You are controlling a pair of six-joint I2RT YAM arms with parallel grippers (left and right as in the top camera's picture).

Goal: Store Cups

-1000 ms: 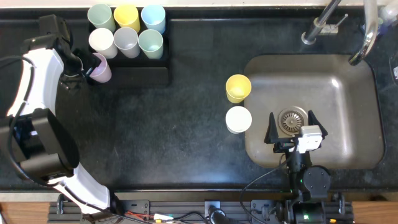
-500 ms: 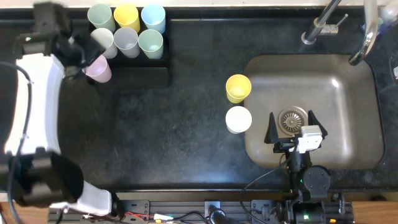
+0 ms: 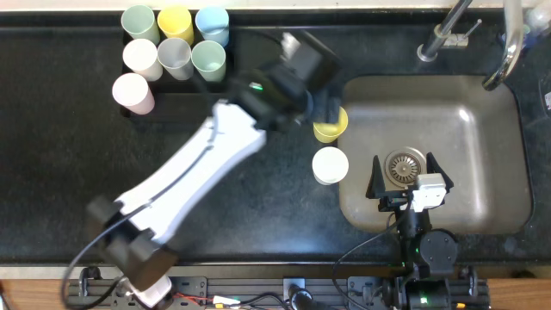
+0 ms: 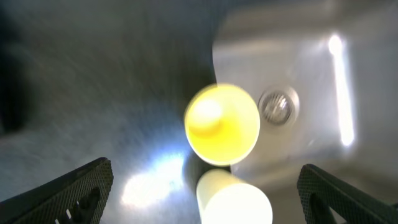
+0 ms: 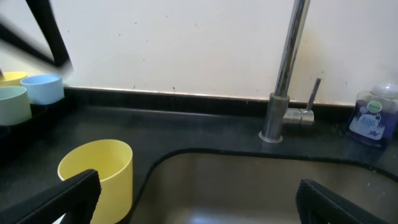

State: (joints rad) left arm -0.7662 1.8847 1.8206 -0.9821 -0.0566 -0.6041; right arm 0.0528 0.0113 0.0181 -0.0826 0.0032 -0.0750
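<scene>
A yellow cup (image 3: 330, 121) stands upright on the dark counter at the sink's left rim, with a white cup (image 3: 330, 164) just in front of it. My left gripper (image 3: 325, 108) hovers above the yellow cup (image 4: 221, 124), open. A pink cup (image 3: 133, 93) stands alone at the front left of the black cup rack (image 3: 207, 103). Over the sink (image 3: 482, 129), my right gripper (image 3: 405, 172) is open with nothing in it. The yellow cup (image 5: 97, 174) is close by on its left.
Several pastel cups (image 3: 176, 39) fill the rack at the back left. A faucet (image 3: 443, 34) rises behind the sink, and a blue soap bottle (image 5: 370, 115) stands at the back right. The drain (image 3: 405, 165) lies under my right gripper.
My left arm let go of the pink cup at the rack and swung right across the counter to the yellow cup. The right arm stayed still.
</scene>
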